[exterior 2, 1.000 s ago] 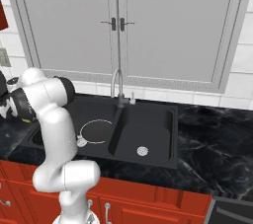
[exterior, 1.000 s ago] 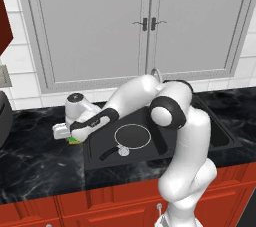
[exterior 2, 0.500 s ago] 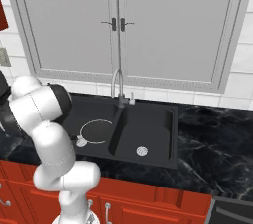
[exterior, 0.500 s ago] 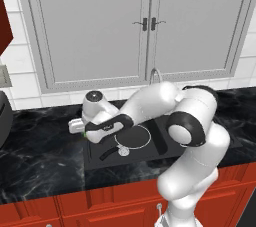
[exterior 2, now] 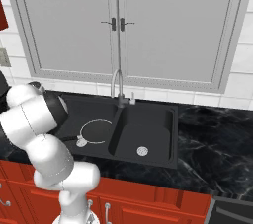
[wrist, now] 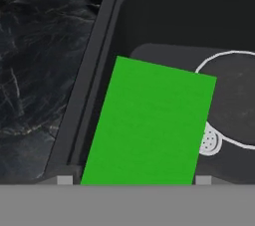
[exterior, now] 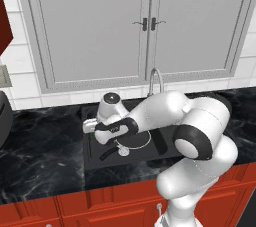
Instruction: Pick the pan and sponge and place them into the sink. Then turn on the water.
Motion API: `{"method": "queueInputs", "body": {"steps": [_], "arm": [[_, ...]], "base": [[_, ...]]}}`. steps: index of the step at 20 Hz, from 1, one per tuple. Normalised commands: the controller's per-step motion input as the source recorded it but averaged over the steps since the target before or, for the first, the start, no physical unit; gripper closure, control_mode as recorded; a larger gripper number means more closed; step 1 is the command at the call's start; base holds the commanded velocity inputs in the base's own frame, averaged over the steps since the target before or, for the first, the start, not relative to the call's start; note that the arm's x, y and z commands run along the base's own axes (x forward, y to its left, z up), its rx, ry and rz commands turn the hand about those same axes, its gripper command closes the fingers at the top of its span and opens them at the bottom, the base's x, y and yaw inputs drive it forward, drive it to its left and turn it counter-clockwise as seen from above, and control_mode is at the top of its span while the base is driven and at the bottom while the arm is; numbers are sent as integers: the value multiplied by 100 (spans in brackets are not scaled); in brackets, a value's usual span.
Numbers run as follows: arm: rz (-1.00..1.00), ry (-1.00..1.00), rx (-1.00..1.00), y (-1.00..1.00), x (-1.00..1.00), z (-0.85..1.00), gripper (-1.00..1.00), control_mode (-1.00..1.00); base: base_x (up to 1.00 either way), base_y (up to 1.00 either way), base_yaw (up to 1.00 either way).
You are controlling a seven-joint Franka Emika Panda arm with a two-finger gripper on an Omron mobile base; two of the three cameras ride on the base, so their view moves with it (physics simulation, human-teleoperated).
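**Sponge over the left basin, pan already in, faucet not yet on**

Left base view: end effector is hanging at the left edge of the sink, arm reaching across from the right. No green is showing at its tips, the sponge is hidden here. Pan is lying flat in the left basin, silver rim visible, black handle pointing toward the front left. Faucet is standing behind the arm, no water coming out. Dark marble table is running either side of the sink.

Right base view: pan is sitting in the left basin, rim circle clear, drain just beside it at the front. Right basin is holding just its own drain. Gooseneck faucet is upright on the back divider, dry. The arm's elbow is blocking the sink's left edge.

Hand view: sponge is filling the centre, green face toward the camera, its bottom edge running down between the two finger tips, which are set about a sponge-width apart. I'm reading that as the end effector holding the sponge at a wide setting. Below it the basin wall and floor are showing, with the pan rim and drain to the right.

Status, as a judgement: pan step is looking done. Sponge is being carried above the left basin, not released yet. Left to do: drop the sponge, then turn on the water.
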Motion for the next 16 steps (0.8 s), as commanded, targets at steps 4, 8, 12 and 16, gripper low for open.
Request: {"method": "queueInputs", "body": {"steps": [4, 8, 12, 16], "arm": [[0, 0, 4, -49, 0, -5, 100, -100], [0, 0, 1, -49, 0, -16, 100, -100], [0, 0, 0, -45, 0, -32, 100, -100], [0, 0, 0, -40, 0, -44, 100, -100]], "base": [[0, 0, 0], [0, 0, 0], [0, 0, 0], [0, 0, 0]]}}
